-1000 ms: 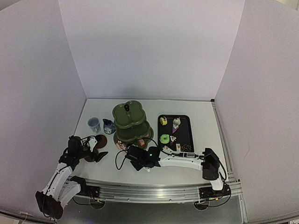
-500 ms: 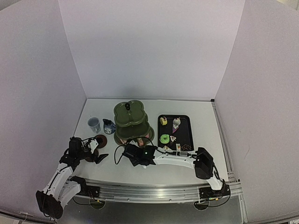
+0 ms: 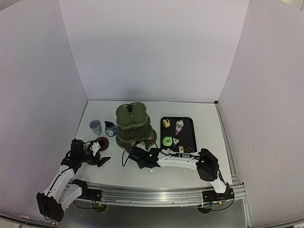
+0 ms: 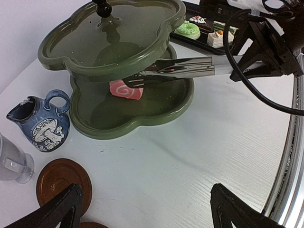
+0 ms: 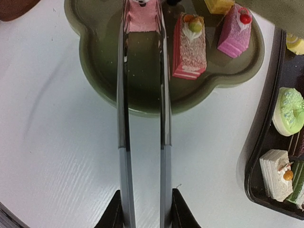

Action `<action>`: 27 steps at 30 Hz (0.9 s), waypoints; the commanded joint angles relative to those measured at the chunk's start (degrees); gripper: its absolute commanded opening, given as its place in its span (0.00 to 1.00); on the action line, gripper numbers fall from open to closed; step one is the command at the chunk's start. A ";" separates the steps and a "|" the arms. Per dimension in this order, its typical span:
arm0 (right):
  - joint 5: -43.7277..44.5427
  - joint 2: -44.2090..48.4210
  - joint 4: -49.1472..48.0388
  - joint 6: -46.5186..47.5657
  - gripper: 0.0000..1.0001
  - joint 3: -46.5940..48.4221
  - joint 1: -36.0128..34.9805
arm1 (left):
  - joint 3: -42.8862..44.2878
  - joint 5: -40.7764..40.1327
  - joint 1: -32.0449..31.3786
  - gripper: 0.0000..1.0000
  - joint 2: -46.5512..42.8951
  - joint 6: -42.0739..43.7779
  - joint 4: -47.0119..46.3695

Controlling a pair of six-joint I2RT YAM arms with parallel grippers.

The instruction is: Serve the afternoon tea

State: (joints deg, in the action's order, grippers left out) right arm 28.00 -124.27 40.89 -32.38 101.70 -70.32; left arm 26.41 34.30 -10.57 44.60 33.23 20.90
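The dark green three-tier stand stands mid-table. My right gripper is shut on the metal tongs, which reach onto the stand's bottom tier. A pink swirl pastry sits between the tong tips; I cannot tell whether it rests on the tier. Beside it lie a pink layered slice and a magenta slice. My left gripper hangs open over the table, left of the stand, near two brown saucers. The blue jug and pale cup stand behind them.
A black tray right of the stand carries more pastries, among them a green doughnut and a white slice. The right arm's black cable loops above the table by the tongs. White walls close three sides.
My right gripper has pushed the tongs and pastry forward onto the stand's bottom tier, its elbow swinging left. The left arm has barely shifted.
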 commanded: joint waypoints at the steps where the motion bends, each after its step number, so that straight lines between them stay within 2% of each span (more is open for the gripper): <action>1: -1.19 7.30 -0.04 -2.05 0.00 -3.12 -0.25 | -0.62 0.59 -0.18 0.94 -0.04 0.89 -1.56; 22: -6.48 7.24 6.11 -0.13 0.00 -1.74 0.36 | -0.05 0.09 -0.18 0.94 0.22 0.87 -0.78; 23: -6.55 6.88 6.60 -0.15 0.02 -1.33 0.36 | -0.03 0.08 -0.19 0.94 0.21 0.87 -0.77; 27: -6.66 6.59 7.50 -0.58 0.22 -0.68 0.36 | -0.01 -0.02 -0.21 0.94 0.12 0.91 -0.89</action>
State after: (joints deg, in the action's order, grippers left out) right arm 22.33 -118.69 46.19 -32.97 98.14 -70.02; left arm 26.41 34.28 -10.57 44.69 33.50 20.99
